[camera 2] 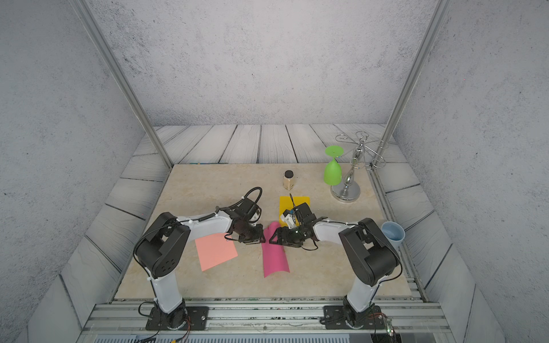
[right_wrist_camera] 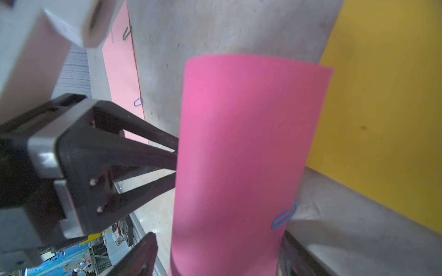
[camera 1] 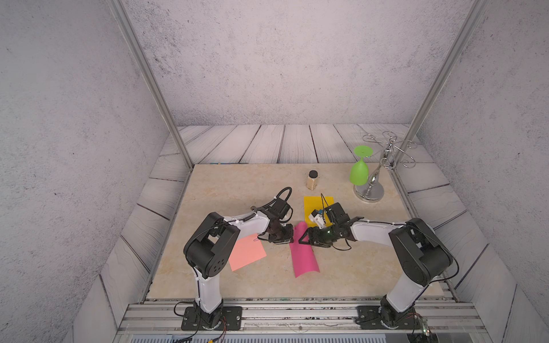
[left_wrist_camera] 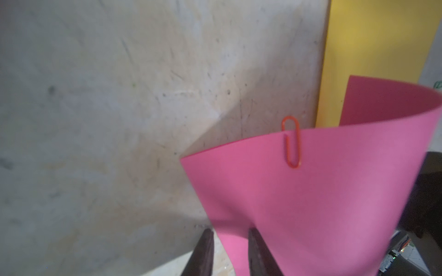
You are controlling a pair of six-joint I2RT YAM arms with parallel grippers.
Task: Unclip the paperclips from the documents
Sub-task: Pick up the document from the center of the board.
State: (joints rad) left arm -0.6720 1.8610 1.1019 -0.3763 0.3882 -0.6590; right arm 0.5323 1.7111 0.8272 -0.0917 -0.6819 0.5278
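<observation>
The magenta sheet [camera 1: 304,258] lies mid-table [camera 1: 237,190]. Its 6 o'clock end is arched and its 12 o'clock end curls up between the two grippers. An orange clip [left_wrist_camera: 291,143] sits over the raised edge, with part of its loop standing clear of the paper. A blue clip [right_wrist_camera: 284,216] is slipped on the side edge that faces the yellow sheet [camera 1: 312,203]. That sheet lies flat at about 1 o'clock from the magenta one, partly hidden by the right arm [camera 1: 371,231].

The left gripper [left_wrist_camera: 230,233] comes in from 9 o'clock at the lifted end. Its fingers stand a little apart with the sheet's edge running between them. Whether they actually pinch the paper I cannot tell. The right gripper [right_wrist_camera: 220,236] comes in from 3 o'clock with its jaws spread wide, one on either side of the curl. The blue clip is just beside one of them.

The salmon sheet [camera 1: 246,252] lies flat at 9 o'clock, apart from the magenta one and partly under the left arm [camera 1: 246,222]. A second blue clip [right_wrist_camera: 138,102] and a green clip [right_wrist_camera: 126,32] sit along its edge facing the magenta sheet.

Farther out, a black-capped jar [camera 1: 312,179] stands at 12 o'clock beyond the yellow sheet. At 2 o'clock a green glass [camera 1: 359,173] is foot-up by a chrome rack [camera 1: 370,190]. A blue cup [camera 2: 392,233] sits at 3 o'clock, at the table's edge.
</observation>
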